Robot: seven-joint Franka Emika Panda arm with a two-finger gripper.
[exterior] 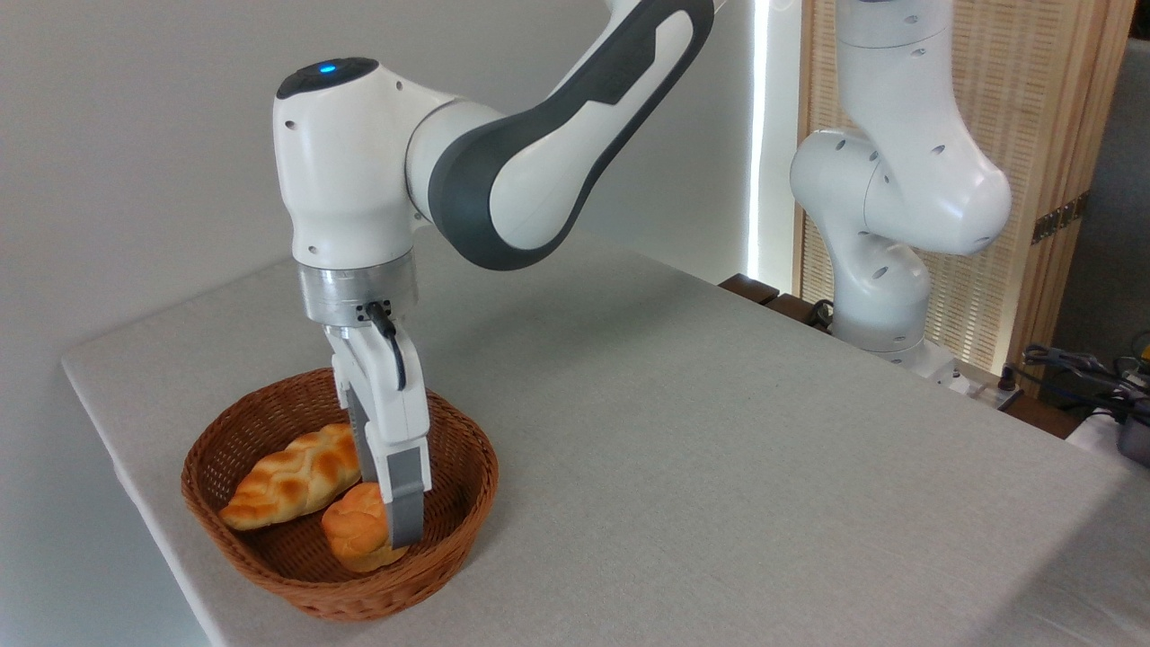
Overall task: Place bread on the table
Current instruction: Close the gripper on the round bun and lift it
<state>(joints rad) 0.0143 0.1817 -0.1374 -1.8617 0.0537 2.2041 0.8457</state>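
Fixed cam, only view: the gripper (393, 530) is down inside the wicker basket (269, 562), w/ the near grey finger (406, 499) standing upright against the right side of the bread (355, 536). The far finger is partly hidden behind the near one and the bun; the jaws stand open, but can't tell just how wide or whether they have closed on anything; prob. straddling the bun for a pinch, but that's a guess. The wrist points straight down, which suits a top-down grab: the basket wall is high enough that a sideways approach would hit the rim. The bread sits on the basket floor near the front-right, not lifted as far as I can see, touching or just beside the end of the braided loaf (292, 476), which lies diagonally across the left-centre w/ its low end toward the front-left wall. Basket holds those 2 items, nothing else visible. It sits near the front-left corner of the table (719, 431), and the cloth to its right is bare, so a set-down spot is close by. Task looks early: bun not yet out of the basket. Next move prob. needs a firm close, then a lift clear of the rim. Risk: the loaf next door could get nudged or dragged, and the light basket might shift.
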